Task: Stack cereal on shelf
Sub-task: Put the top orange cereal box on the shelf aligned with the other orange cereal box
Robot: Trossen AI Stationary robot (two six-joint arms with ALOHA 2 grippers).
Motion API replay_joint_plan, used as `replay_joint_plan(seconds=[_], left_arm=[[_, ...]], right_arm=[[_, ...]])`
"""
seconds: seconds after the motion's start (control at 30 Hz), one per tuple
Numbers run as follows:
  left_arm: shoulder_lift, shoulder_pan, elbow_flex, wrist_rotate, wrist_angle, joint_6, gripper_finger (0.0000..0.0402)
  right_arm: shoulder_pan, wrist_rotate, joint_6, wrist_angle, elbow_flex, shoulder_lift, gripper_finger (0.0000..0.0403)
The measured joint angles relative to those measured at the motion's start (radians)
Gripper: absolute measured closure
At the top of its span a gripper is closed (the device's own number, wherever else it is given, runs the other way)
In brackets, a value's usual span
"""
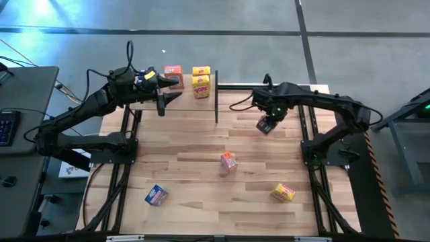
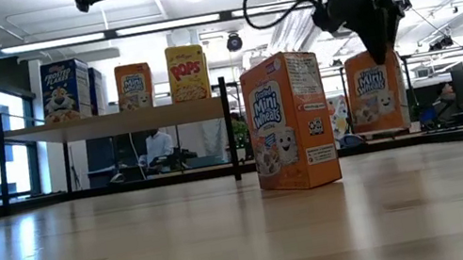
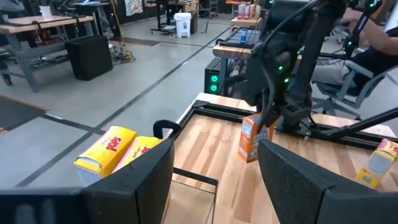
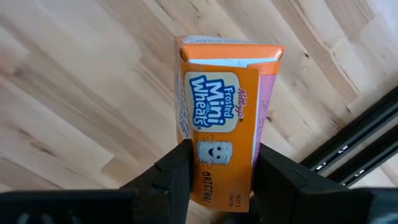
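My right gripper (image 1: 267,122) is shut on an orange-red cereal box (image 4: 224,118) above the table's far right part; it also shows in the low view (image 2: 375,90). My left gripper (image 1: 164,91) is open and empty, high above the shelf (image 2: 115,122) at the far left. On the shelf stand a blue box (image 2: 65,90), an orange-red box (image 2: 134,87) and two yellow boxes (image 2: 187,73). On the table rest another orange-red box (image 1: 228,161), upright on its end, a blue box (image 1: 156,195) and a yellow box (image 1: 283,193). My right gripper pinches the orange-red box between its two fingers, on the two broad sides near its upper end (image 4: 198,163). The fingers come from above, pointing down. The box hangs below them, about upright, top end toward the wrist camera, clear of the tabletop.
The shelf's thin black posts (image 1: 216,101) stand at its corners. Dark arm frames (image 1: 316,154) flank the table left and right. Bare planked tabletop lies between the loose boxes. People and desks show in the room beyond.
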Motion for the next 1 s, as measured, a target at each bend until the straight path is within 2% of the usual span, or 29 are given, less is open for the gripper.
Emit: replay_joint_plan(seconds=[0.33,0.63,1.0], left_arm=[[0.0,0.0,0.0,0.009,-0.007,0.0,0.0178],[0.0,-0.008,0.0,0.129,-0.003,0.007,0.0178],[0.009,-0.129,0.0,0.13,-0.028,0.245,0.0178]], right_arm=[[0.079,-0.002,0.024,0.046,0.003,-0.05,0.0267],[0.143,0.002,0.013,0.102,0.181,-0.047,0.0267],[0.209,0.027,-0.105,0.146,0.394,-0.047,0.0267]])
